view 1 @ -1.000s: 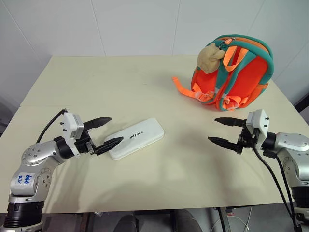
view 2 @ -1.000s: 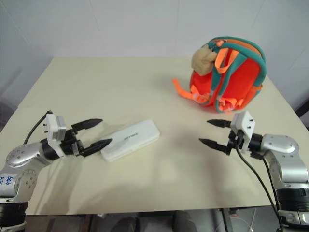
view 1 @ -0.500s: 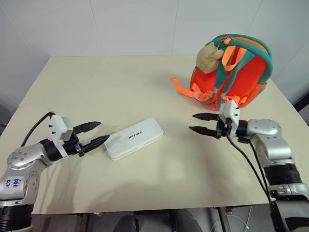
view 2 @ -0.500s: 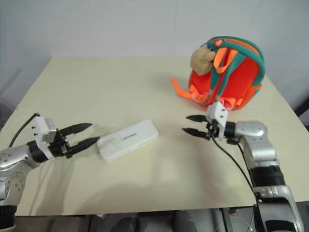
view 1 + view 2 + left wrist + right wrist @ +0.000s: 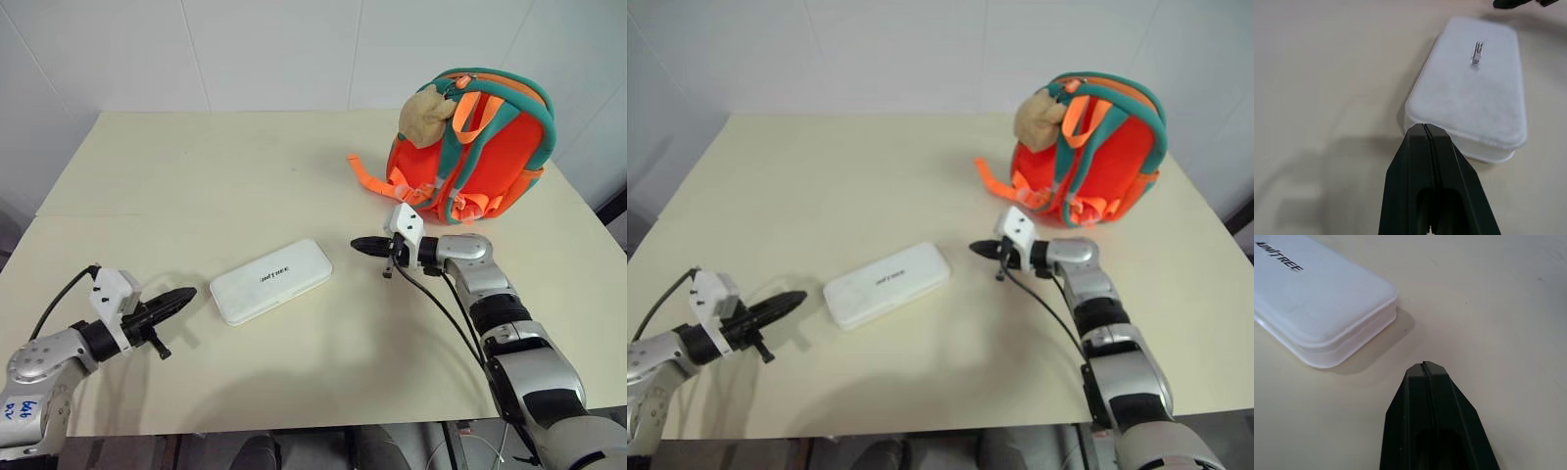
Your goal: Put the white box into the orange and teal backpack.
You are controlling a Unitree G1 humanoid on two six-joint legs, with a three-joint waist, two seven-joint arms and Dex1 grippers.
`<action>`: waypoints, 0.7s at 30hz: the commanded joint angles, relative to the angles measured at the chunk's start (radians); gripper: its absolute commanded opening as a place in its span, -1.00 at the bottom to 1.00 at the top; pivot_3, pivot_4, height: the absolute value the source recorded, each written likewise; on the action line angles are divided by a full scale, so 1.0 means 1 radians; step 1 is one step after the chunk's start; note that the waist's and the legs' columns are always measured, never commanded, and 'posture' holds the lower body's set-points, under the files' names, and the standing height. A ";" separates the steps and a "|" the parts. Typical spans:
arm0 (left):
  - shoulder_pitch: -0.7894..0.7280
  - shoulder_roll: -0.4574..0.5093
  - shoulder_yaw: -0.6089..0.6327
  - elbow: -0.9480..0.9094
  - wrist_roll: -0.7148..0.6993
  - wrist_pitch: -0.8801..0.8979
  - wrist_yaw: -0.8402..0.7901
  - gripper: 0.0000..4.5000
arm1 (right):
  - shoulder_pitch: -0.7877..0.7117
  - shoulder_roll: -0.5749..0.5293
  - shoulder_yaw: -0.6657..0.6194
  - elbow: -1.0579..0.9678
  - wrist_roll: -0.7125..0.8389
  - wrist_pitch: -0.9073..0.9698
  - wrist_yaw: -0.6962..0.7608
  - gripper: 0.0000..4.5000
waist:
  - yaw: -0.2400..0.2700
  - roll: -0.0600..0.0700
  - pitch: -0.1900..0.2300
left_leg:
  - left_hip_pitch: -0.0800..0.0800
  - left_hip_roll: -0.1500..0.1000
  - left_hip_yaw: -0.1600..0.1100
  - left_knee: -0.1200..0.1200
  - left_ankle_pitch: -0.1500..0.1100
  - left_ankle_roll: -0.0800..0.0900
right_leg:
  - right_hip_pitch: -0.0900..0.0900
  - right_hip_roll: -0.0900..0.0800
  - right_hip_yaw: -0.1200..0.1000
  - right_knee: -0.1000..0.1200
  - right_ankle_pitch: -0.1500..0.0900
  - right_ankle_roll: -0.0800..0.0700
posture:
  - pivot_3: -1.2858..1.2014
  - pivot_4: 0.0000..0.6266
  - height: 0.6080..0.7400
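White wall panels back a cream table [image 5: 196,176]. On it lies the flat white plastic box [image 5: 271,280] with dark lettering, unheld. Well apart, at the far right, stands the orange and teal backpack [image 5: 490,157], upright. The left gripper [image 5: 181,294] and right gripper [image 5: 361,244] flank the box, both pinched fully together, empty.
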 commanded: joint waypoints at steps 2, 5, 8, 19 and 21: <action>0.005 -0.026 -0.041 -0.075 0.014 0.042 0.058 -1.00 | -0.047 0.043 0.001 0.066 -0.030 -0.051 -0.024 -0.95 | -0.001 0.000 0.000 | 0.000 0.000 0.000 0.000 0.000 0.000 | 0.000 0.000 0.000 0.001 0.000 0.000 | 0.03 -0.52 1.00; -0.006 -0.038 -0.073 -0.095 0.025 0.069 0.085 -1.00 | -0.054 0.076 -0.004 0.075 -0.034 -0.056 -0.014 -0.95 | -0.001 0.000 0.000 | 0.000 0.000 0.000 0.000 0.000 -0.001 | 0.000 0.000 0.000 0.002 0.000 0.000 | 0.03 -0.52 1.00; -0.020 -0.046 -0.091 -0.091 0.034 0.080 0.104 -1.00 | -0.048 0.100 -0.007 0.062 -0.033 -0.050 -0.007 -0.95 | -0.001 0.000 0.000 | 0.000 0.000 0.000 0.001 0.000 -0.001 | 0.000 0.000 0.000 0.002 0.000 0.000 | 0.03 -0.52 1.00; -0.059 -0.061 -0.148 -0.070 0.046 0.092 0.118 -1.00 | 0.062 0.110 0.009 -0.167 -0.004 0.072 0.074 -0.95 | 0.001 0.000 0.000 | 0.000 0.000 -0.001 0.000 0.000 -0.001 | 0.000 0.000 0.000 0.002 0.000 0.000 | 0.03 -0.52 1.00; -0.070 -0.064 -0.156 -0.064 0.049 0.088 0.112 -1.00 | 0.096 0.095 0.012 -0.243 0.005 0.114 0.086 -0.95 | 0.003 0.000 0.000 | 0.000 0.000 -0.001 0.001 0.000 -0.001 | 0.000 0.000 0.000 0.002 0.000 0.000 | 0.03 -0.52 1.00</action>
